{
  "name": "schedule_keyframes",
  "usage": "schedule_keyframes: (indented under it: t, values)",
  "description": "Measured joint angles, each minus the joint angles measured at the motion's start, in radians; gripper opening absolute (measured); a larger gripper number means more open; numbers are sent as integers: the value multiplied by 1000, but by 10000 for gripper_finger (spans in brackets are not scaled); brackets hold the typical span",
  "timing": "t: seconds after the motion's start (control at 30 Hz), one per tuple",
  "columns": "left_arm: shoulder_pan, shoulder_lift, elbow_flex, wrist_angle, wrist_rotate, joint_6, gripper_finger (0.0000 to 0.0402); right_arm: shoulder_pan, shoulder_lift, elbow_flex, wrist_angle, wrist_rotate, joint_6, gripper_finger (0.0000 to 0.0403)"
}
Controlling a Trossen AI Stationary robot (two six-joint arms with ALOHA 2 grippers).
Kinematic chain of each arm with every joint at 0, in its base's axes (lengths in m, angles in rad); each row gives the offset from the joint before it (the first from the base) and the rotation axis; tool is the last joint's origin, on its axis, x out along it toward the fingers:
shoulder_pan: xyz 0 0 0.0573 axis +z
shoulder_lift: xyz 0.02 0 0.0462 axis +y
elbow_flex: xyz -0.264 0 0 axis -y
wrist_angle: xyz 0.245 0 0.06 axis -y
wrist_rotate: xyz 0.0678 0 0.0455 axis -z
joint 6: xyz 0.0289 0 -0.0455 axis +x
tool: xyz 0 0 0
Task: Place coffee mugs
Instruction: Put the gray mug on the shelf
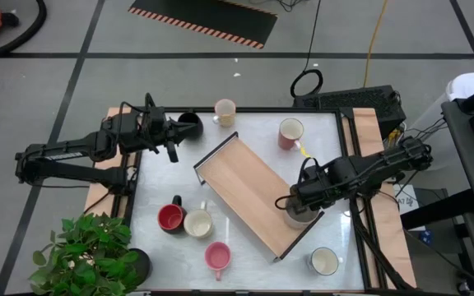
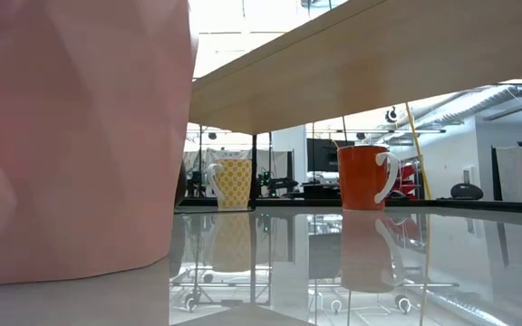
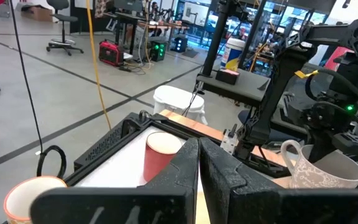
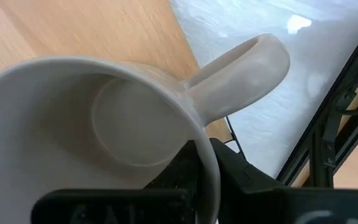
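Observation:
My right gripper (image 1: 296, 205) is shut on a pale grey mug (image 1: 299, 214) at the right near end of the long wooden tray (image 1: 249, 189); the mug also shows in the left wrist view (image 3: 328, 169). My left gripper (image 1: 174, 131) is at the table's far left, level, fingers shut (image 3: 198, 171). A black mug (image 1: 190, 125) lies right against it in the high view and does not show in the left wrist view. A cream mug (image 1: 225, 111) and a red mug (image 1: 290, 133) stand at the far edge. My right gripper holds the mug's rim (image 4: 205, 163) just beside the handle (image 4: 241, 68), one finger inside (image 4: 169, 177) and one outside (image 4: 247, 183). The fingers come from above, pointing almost straight down. I cannot tell whether its base rests on the tray. I cannot tell whether my left gripper touches the black mug.
A red mug (image 1: 169, 218), a cream mug (image 1: 197, 223), a pink mug (image 1: 217, 256) and a white mug (image 1: 324, 261) stand near the front edge. A potted plant (image 1: 89, 251) fills the near left corner. The pink mug blocks the low view's left (image 2: 71, 136).

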Motion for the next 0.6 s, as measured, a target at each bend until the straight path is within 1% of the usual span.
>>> schedule_keyframes:
  t: [0.2, 0.3, 0.6]
  values:
    - [0, 0, 0, 0, 0, 7, 19, 15, 0, 0, 1, 8, -6, 15]
    - [0, 0, 0, 0, 0, 8, 19, 22, 0, 1, 0, 8, -9, 22]
    - [0, 0, 0, 0, 0, -12, 19, 23, -2, 2, -1, 2, -12, 81]
